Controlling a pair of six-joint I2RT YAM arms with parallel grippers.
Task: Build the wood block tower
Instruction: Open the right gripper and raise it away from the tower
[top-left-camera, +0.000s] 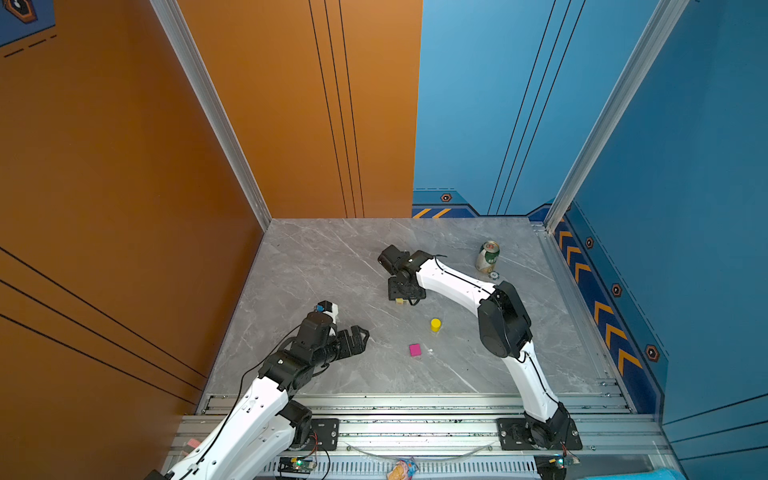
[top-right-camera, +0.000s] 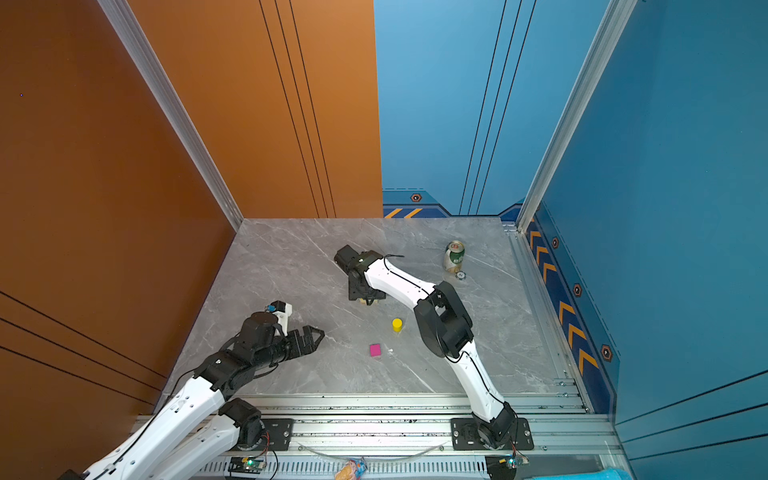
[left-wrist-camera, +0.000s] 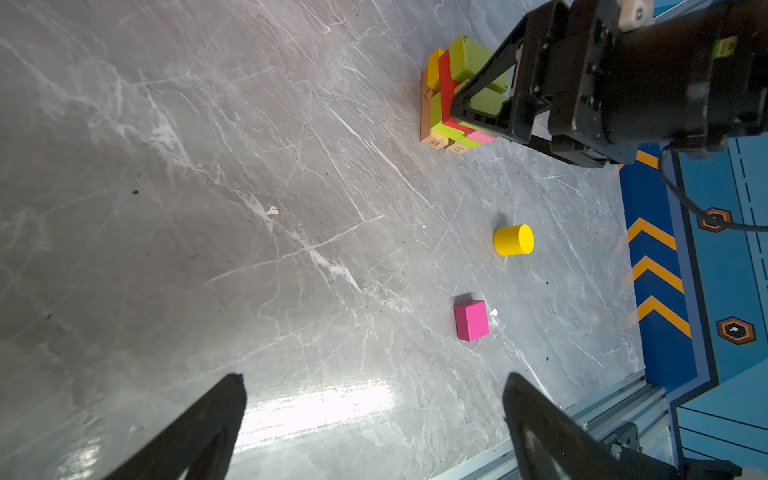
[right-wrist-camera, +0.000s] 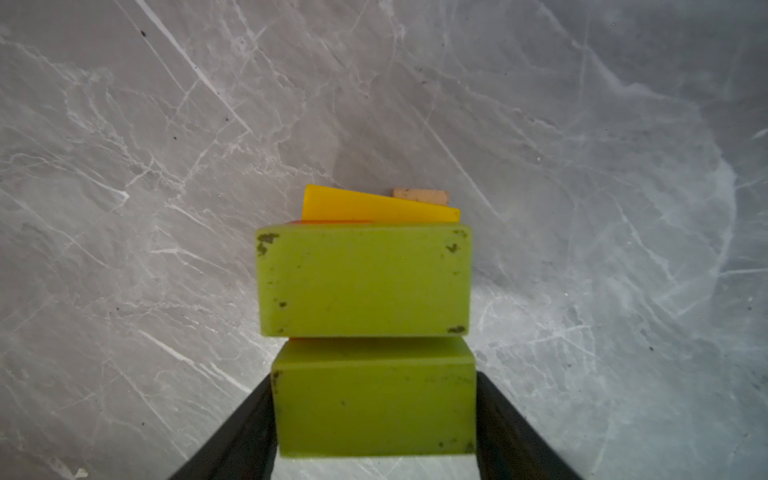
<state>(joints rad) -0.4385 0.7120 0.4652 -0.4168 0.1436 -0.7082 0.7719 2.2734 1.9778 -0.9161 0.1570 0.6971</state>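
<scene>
— Blocks first: where does the tower (left-wrist-camera: 440, 120) stand?
— Middle of the tabletop (top-left-camera: 316, 266), directly under the right tool (right-wrist-camera: 374, 376). Two tan bars (left-wrist-camera: 432, 141) lie lowest; lime-green, pink, red-orange and yellow blocks are stacked over them.
— What are that tool's fingers (right-wrist-camera: 253, 424) doing?
— They flank a lime-green block (right-wrist-camera: 374, 403) on top of the stack, right at its two short sides. Whether they pinch it or only stand beside it, I cannot tell. A second lime-green block (right-wrist-camera: 363, 278) lies just beside the first, and a yellow block (right-wrist-camera: 374, 208) sits askew past it.
— And the left tool (left-wrist-camera: 374, 376)?
— Held above the tabletop at the front left, well apart from the tower, its fingers spread wide.
— Any loose pieces?
— Two. The yellow cylinder (top-left-camera: 435, 324) stands upright on the tabletop, and the magenta cube (top-left-camera: 414, 349) lies nearer the front edge; both are apart from each other and from the tower.
— Anything else?
— A green-white can (top-left-camera: 487, 256), upright near the far right corner.
</scene>
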